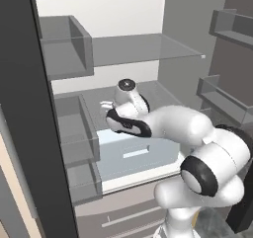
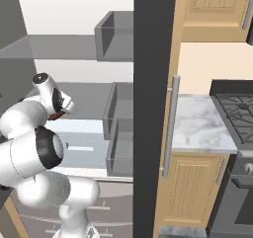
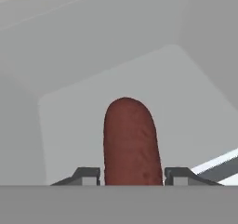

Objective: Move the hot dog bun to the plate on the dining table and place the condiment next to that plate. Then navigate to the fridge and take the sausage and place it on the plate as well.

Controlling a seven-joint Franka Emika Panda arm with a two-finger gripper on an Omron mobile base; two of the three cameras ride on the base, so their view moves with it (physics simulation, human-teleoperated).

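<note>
You have the arm reaching into the open fridge (image 1: 123, 49), over the glass shelf just above the white drawer (image 1: 136, 153). In the hand view the gripper (image 3: 132, 174) is open around the sausage (image 3: 131, 141) — the two dark fingertips (image 3: 88, 175) sit just clear of its sides at 9 and 3 o'clock, and the reddish-brown cylinder runs from between them toward 12 o'clock. Beyond the sausage lies the pale grey floor of the shelf, with the fridge's walls closing in around it. From the right base view a sliver of the sausage's red shows under the hand at about 9 o'clock — beside the dark door edge and its bins (image 2: 118, 128).
</note>
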